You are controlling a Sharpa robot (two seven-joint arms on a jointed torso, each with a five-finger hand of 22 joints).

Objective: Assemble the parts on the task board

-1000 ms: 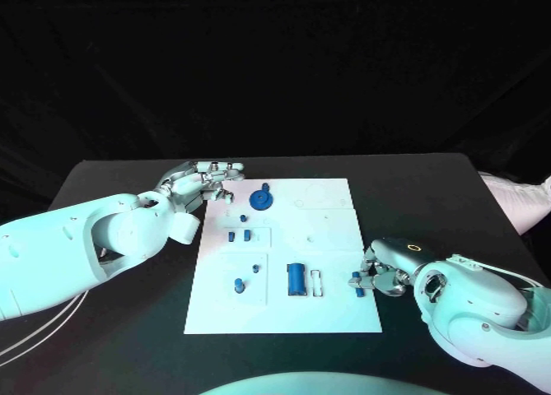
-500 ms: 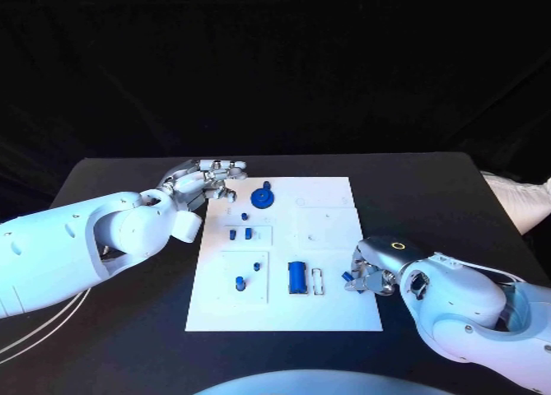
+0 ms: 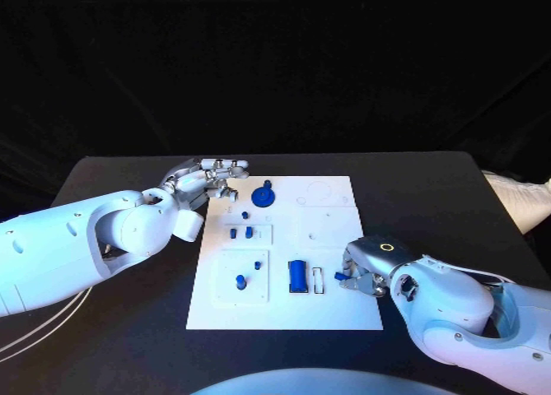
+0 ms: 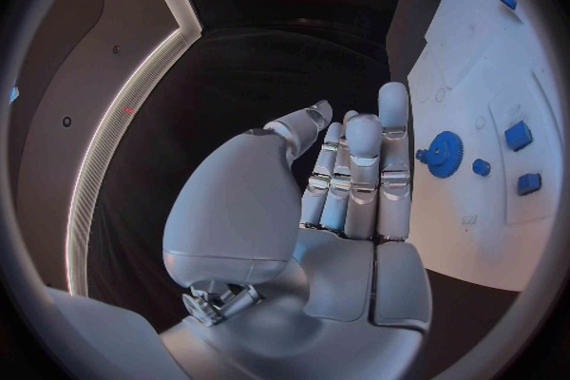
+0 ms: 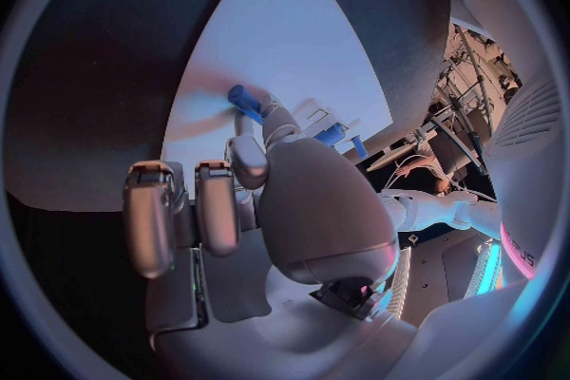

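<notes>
While the right hand (image 3: 361,274) at lower right pinches a small blue peg (image 5: 245,99) over the white task board (image 3: 334,313), the left hand (image 3: 207,183) rests released at the board's upper-left corner, beside the blue gear (image 3: 264,197). Letters ending in "US" show on the robot's body.

1. my head camera looks down from above at the black table (image 3: 133,177), taking in the whole task board (image 3: 329,309) from a distance.
2. my left wrist camera sits close behind the left hand (image 4: 345,180), facing across the board's (image 4: 475,209) edge.
3. my right wrist camera sits behind the right hand (image 5: 256,180), very near the board (image 5: 285,57).
4. all three views share the board.
</notes>
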